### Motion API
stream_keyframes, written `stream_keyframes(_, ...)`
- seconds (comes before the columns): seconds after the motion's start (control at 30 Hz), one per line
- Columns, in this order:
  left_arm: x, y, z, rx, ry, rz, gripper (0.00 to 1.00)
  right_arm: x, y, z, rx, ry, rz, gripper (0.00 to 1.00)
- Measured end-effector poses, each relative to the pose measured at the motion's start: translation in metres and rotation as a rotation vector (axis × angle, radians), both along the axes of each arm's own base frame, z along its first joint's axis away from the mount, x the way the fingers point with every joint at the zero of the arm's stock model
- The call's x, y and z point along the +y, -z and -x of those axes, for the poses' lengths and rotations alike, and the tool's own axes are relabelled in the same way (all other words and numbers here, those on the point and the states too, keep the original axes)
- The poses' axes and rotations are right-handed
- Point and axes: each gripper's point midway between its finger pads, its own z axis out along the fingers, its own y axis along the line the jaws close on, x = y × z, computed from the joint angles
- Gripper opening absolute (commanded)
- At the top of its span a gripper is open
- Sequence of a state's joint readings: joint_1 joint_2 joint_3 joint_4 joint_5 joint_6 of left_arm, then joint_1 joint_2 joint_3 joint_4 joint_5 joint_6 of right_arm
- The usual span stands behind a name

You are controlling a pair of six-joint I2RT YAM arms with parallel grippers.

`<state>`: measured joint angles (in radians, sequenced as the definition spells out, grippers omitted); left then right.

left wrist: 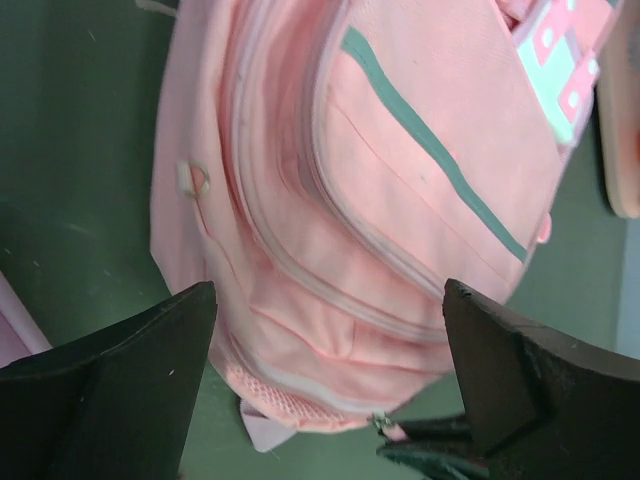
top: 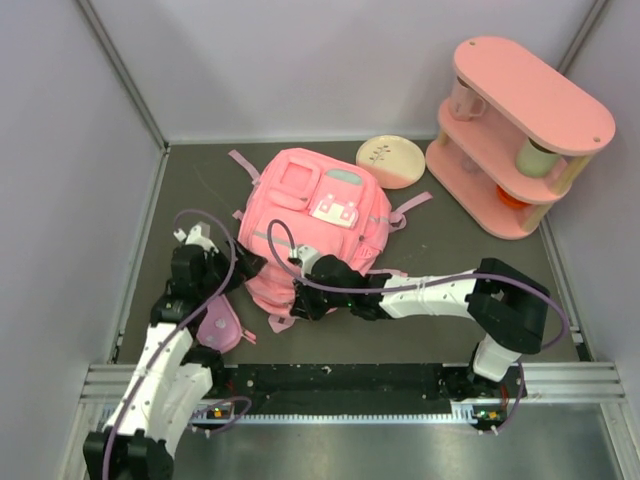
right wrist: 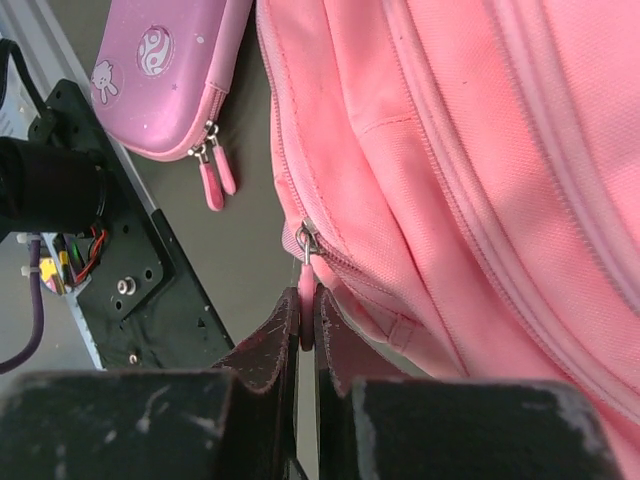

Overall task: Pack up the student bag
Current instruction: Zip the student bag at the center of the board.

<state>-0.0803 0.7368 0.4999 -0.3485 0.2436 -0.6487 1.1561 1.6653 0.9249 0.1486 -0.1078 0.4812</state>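
The student bag [top: 315, 215], a soft pink backpack with a white-and-mint patch and a grey stripe, lies flat on the dark table. My right gripper [top: 300, 297] is at its near edge, shut on the pink zipper pull [right wrist: 306, 292] of the main zip. The right wrist view shows the pull pinched between the two dark fingers [right wrist: 307, 322], with the bag [right wrist: 480, 150] filling the right side. My left gripper [top: 248, 265] hovers at the bag's left side, open wide, with the bag's lower corner [left wrist: 330, 330] between its jaws [left wrist: 328, 300] but untouched.
A small pink pouch [top: 215, 325] lies near the left arm's base, also in the right wrist view [right wrist: 165, 70]. A round cream plate [top: 390, 160] lies behind the bag. A pink two-tier shelf [top: 515, 135] with cups stands at the back right. Grey walls enclose the table.
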Motion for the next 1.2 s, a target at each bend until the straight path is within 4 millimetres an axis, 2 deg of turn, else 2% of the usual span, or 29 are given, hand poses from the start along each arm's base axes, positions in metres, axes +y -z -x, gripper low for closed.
stream_keyframes(0.1,-0.006,0.0,0.014,-0.037,0.008,0.057,0.98,-0.002,0.0,-0.006,0.012,0.006,-0.003,0.0)
stream_keyframes(0.2,-0.014,0.01,0.027,-0.035,0.02,0.122,0.88,-0.005,0.0,-0.011,0.015,0.012,-0.005,0.0)
stream_keyframes(0.27,-0.018,0.02,0.032,-0.022,0.023,0.158,0.82,-0.005,0.0,-0.012,0.015,0.008,-0.005,0.0)
stream_keyframes(0.33,-0.021,0.029,0.034,-0.016,0.021,0.192,0.82,-0.005,0.001,-0.01,0.017,0.001,-0.004,0.0)
stream_keyframes(0.47,-0.027,0.03,0.037,-0.029,0.033,0.232,0.78,-0.008,0.004,-0.009,0.022,0.0,0.003,0.0)
stream_keyframes(0.63,-0.032,0.034,0.041,-0.021,0.047,0.255,0.78,-0.015,0.009,-0.006,0.031,0.002,0.013,0.0)
stream_keyframes(0.73,-0.027,0.036,0.043,0.003,0.023,0.224,0.83,-0.016,0.01,-0.006,0.031,0.005,0.014,0.0)
stream_keyframes(0.87,-0.016,0.027,0.048,0.041,-0.018,0.154,0.86,-0.017,0.009,-0.006,0.027,0.008,0.014,0.0)
stream_keyframes(1.0,-0.01,0.024,0.049,0.058,-0.044,0.122,0.82,-0.017,0.008,-0.007,0.024,0.01,0.012,0.0)
stream_keyframes(1.07,-0.01,0.03,0.051,0.085,-0.042,0.119,0.76,-0.017,0.007,-0.007,0.023,0.011,0.012,0.0)
stream_keyframes(1.2,-0.022,0.045,0.058,0.138,-0.01,0.134,0.75,-0.017,0.007,-0.008,0.021,0.013,0.011,0.0)
